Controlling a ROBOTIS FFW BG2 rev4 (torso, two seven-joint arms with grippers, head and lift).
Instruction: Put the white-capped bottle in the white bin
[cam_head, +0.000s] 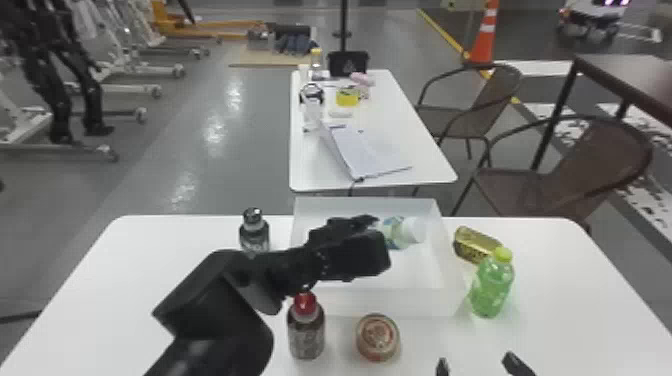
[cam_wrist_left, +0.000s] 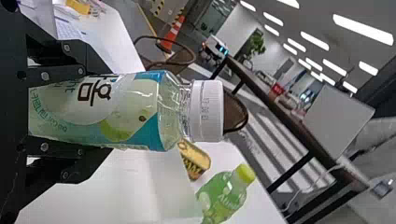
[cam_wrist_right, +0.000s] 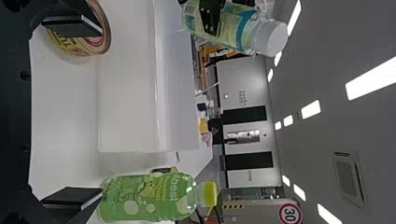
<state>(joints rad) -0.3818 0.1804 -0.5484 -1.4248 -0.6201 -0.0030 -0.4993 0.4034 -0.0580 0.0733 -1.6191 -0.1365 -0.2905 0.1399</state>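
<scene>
The left gripper (cam_head: 378, 232) is grasping the white-capped bottle (cam_head: 392, 234), its fingers closing on the body from opposite sides. The bottle is hanging above the white bin (cam_head: 400, 302), its cap pointing toward the right. The right gripper (cam_head: 475, 362) is waiting at the near right, its two fingers standing wide apart, with nothing between them.

Around the bin, several items are resting on the white table (cam_head: 85, 310). A black-capped bottle (cam_head: 254, 235) is standing to the left; a red-capped bottle (cam_head: 306, 332) and, to its right, a round can (cam_head: 378, 337) are occupying the near side. To the right, a green bottle (cam_head: 492, 287) is standing upright, and a gold can (cam_head: 472, 245) is lying on its side just beyond it. Farther off, an open notebook (cam_head: 367, 152) is lying on a second table (cam_head: 420, 150).
</scene>
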